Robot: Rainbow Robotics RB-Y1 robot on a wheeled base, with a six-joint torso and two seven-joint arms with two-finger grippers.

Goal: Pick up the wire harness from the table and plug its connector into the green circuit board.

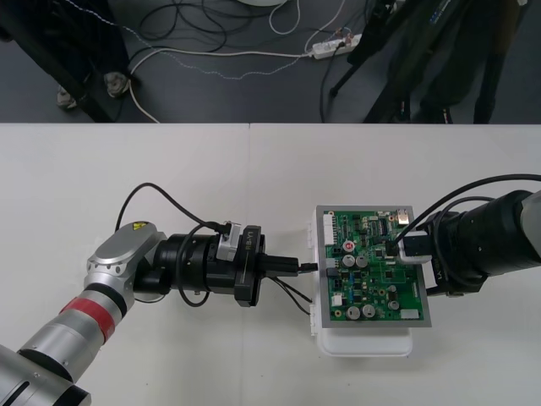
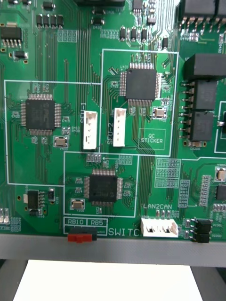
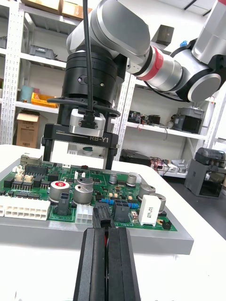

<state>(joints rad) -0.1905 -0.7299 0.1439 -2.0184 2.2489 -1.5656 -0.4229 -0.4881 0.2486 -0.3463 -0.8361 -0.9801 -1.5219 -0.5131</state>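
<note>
The green circuit board [image 1: 372, 283] sits on its white base [image 1: 363, 345] right of the table's centre. My left gripper [image 1: 311, 266] is at the board's left edge, shut on the harness. In the left wrist view its fingers [image 3: 92, 263] pinch the small black plug [image 3: 102, 215], which stands at the board's [image 3: 94, 186] near rim next to a black socket; I cannot tell whether it is seated. Thin dark wires [image 1: 292, 293] trail under that gripper. My right gripper [image 1: 397, 245] hovers over the board's right side, fingers apart, as the left wrist view shows [image 3: 80, 157].
The right wrist view looks straight down on the board [image 2: 141, 141], with chips, white headers and a red switch [image 2: 81, 237]. The white base [image 2: 108, 282] shows past the board's grey rim. Bare table lies in front of and behind the board.
</note>
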